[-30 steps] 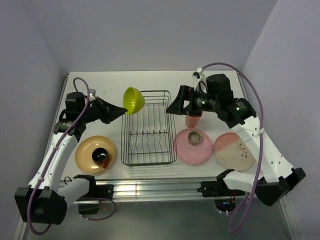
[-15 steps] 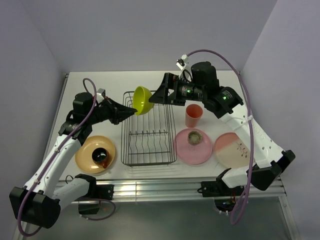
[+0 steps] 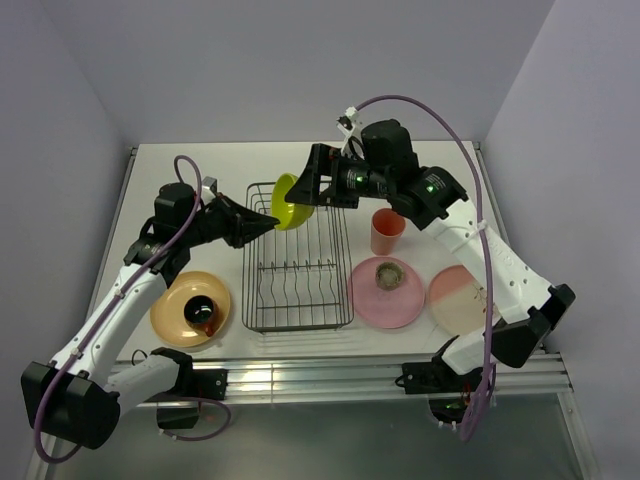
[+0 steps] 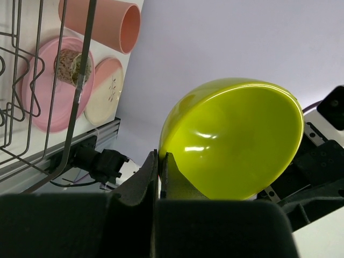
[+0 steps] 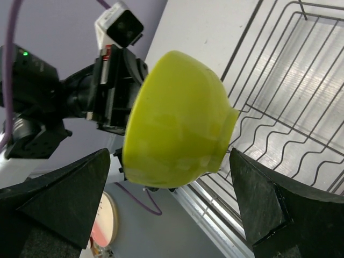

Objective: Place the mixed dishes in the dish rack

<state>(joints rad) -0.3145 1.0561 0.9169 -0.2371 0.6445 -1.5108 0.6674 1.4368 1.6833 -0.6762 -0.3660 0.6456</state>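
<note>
Now the left fingers pinch the rim of a lime-green plastic bowl tilted above the far end of the black wire dish rack, the right fingers spread wide around it.
</note>
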